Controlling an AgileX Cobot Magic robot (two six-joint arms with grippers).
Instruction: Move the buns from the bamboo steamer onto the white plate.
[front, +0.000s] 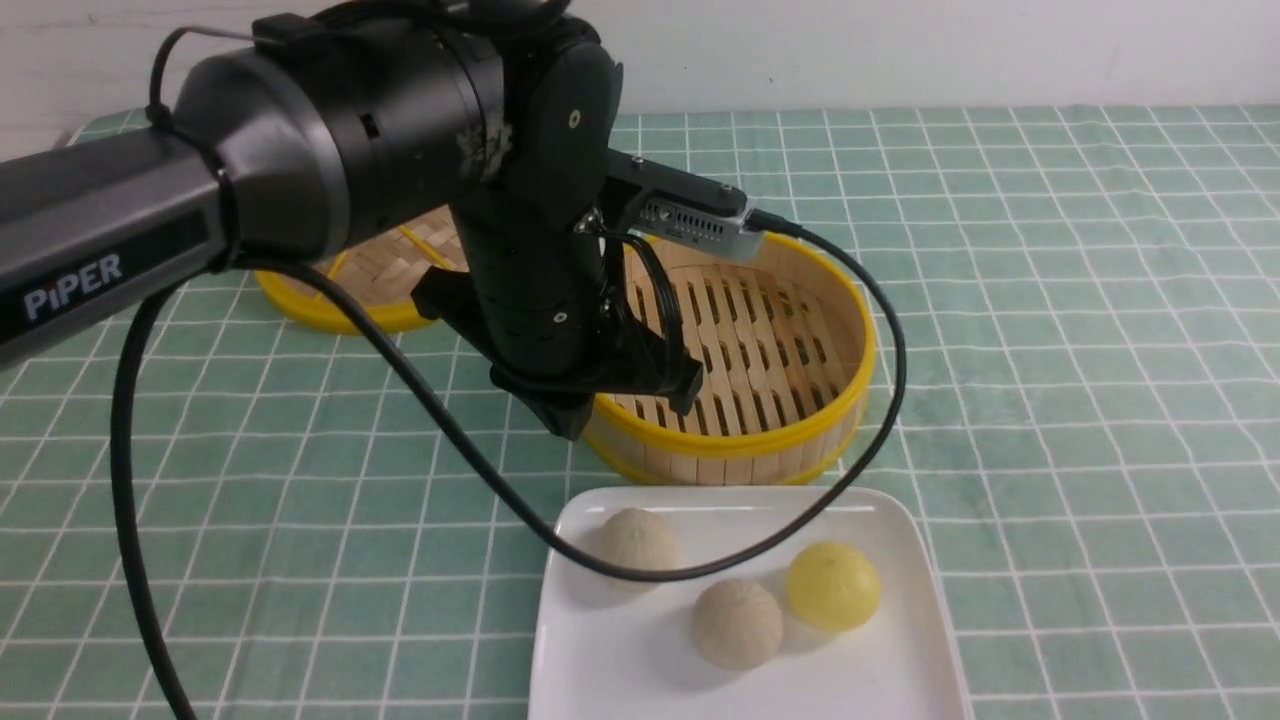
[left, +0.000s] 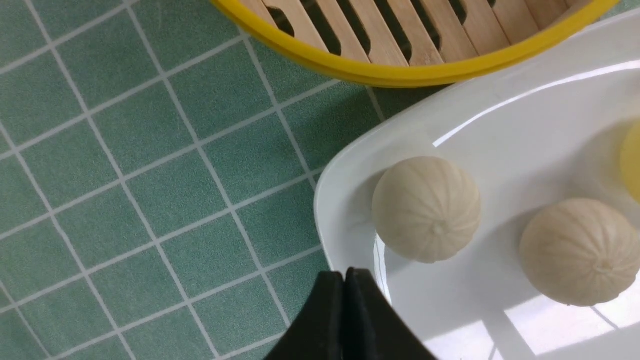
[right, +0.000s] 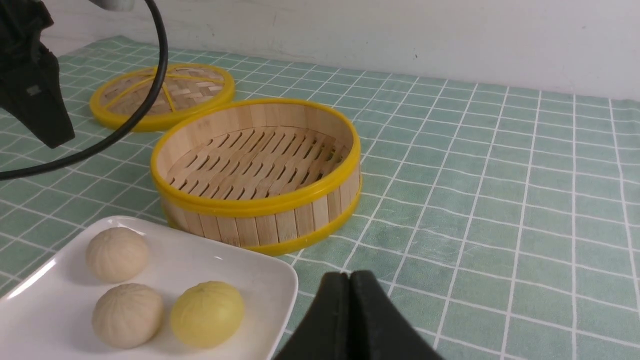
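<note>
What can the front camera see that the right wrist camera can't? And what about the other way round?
Only the front view: the long black left arm with its PiPER label.
Only the right wrist view: the right gripper, its tips shut together with nothing between them.
Both: the empty bamboo steamer, the woven lid farther back, the black cable, and the white plate holding the yellow bun and two beige buns.
</note>
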